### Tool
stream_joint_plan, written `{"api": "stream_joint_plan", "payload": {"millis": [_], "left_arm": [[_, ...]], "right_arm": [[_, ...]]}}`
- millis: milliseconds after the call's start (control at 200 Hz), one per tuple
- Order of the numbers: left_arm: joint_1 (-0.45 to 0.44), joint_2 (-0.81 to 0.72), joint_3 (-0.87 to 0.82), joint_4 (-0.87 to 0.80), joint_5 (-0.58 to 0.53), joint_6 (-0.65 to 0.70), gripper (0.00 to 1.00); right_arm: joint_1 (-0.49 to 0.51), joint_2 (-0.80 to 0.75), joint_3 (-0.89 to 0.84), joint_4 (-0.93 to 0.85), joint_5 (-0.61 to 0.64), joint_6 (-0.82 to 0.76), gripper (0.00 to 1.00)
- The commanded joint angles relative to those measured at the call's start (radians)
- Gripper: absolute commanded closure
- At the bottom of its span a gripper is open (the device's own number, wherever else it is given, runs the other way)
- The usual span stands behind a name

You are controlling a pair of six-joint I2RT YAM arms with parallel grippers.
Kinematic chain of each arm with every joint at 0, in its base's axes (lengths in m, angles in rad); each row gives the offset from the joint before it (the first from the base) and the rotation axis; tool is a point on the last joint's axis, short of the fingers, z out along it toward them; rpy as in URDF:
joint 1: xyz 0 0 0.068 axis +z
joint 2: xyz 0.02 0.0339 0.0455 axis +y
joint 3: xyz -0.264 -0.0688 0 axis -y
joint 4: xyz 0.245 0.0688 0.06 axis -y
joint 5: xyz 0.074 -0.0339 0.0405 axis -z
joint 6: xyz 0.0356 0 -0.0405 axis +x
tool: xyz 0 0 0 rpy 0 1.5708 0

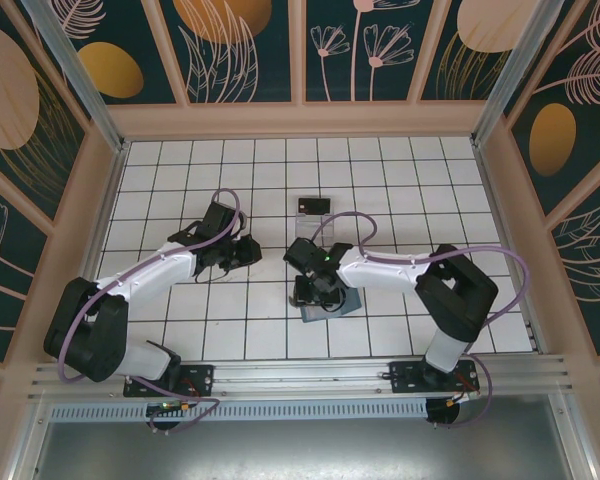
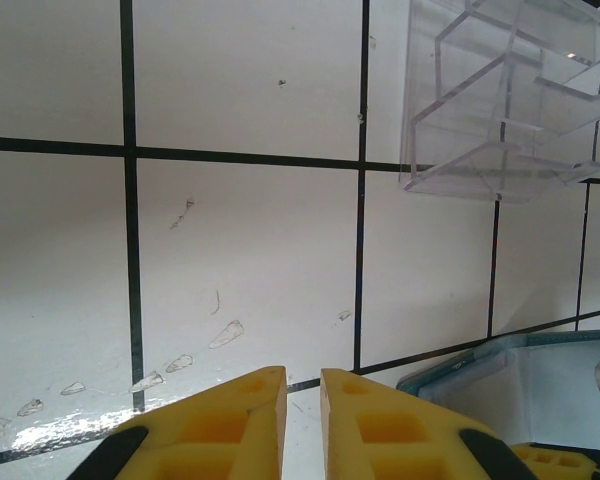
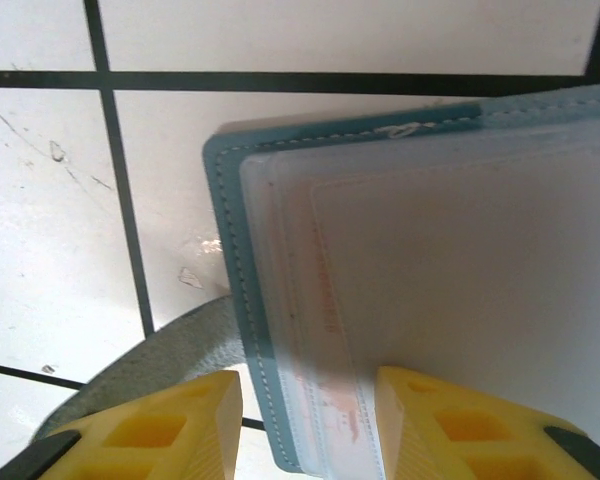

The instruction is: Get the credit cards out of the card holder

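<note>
The card holder [image 1: 348,302] lies open and flat on the tabletop [image 1: 180,170], close to the near edge and a little right of the middle. A pale card [image 3: 460,270] with pinkish-red marks sits inside it under a cloudy sleeve. From what I can see around the arm, its long axis seems to run roughly along the near edge, though much of it is covered. My right end effector [image 3: 310,425] sits directly over the holder's left border. Its jaws are partly apart and straddle that stitched edge, one finger over bare tile and the other over the card, clamping nothing that I can make out. So the card lies just to the inner side of the right end effector, and I judge any pull has to slide it sideways out of the sleeve. The left end effector [image 2: 302,420] is nearly closed with only a slim gap, and it holds nothing. It hovers over bare tiles a little left of the middle, with the holder's corner off to its right. The right arm is plainly nearer. A clear plastic tray [image 1: 313,207] stands farther back, well apart from the holder.
</note>
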Motion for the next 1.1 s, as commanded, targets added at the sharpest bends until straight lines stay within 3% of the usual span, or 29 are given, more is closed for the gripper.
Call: {"api": "stream_joint_plan", "payload": {"millis": [0,631,1096], "left_arm": [[0.007,0.012,0.007,-0.012,0.008,0.001,0.81],[0.008,0.017,0.014,-0.018,0.008,0.002,0.82],[0.007,0.016,0.016,-0.021,0.011,0.012,0.82]], "right_arm": [[-0.014,-0.044,-0.026,-0.041,0.039,0.003,0.59],[0.028,0.084,0.110,-0.295,0.272,-0.016,0.62],[0.103,0.234,0.289,-0.561,0.488,0.041,0.56]]}}
